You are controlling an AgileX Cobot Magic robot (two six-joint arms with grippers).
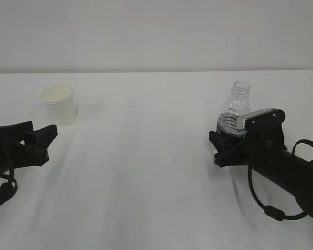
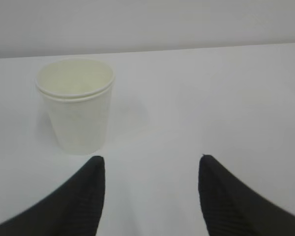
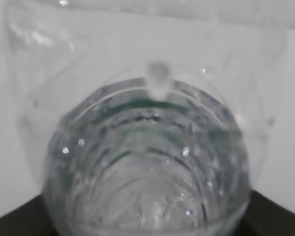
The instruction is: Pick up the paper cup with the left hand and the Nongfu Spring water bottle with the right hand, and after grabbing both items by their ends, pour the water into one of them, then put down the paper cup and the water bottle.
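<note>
Small white paper cup (image 1: 58,104), tapered, rolled rim, cream inside, upright on the white table at far left, untouched. Clear ribbed Nongfu Spring water bottle (image 1: 238,101), capless, upright at right, lower body between the right hand's (image 1: 224,148) jaws.

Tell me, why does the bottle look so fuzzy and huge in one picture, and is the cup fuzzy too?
In the right wrist view the water bottle fills the frame, too close to the lens, so its ribs blur and small glints sparkle. In the left wrist view the paper cup is fairly sharp, casting only a faint shadow. The exterior view is soft and evenly lit, whites slightly washed out.
</note>
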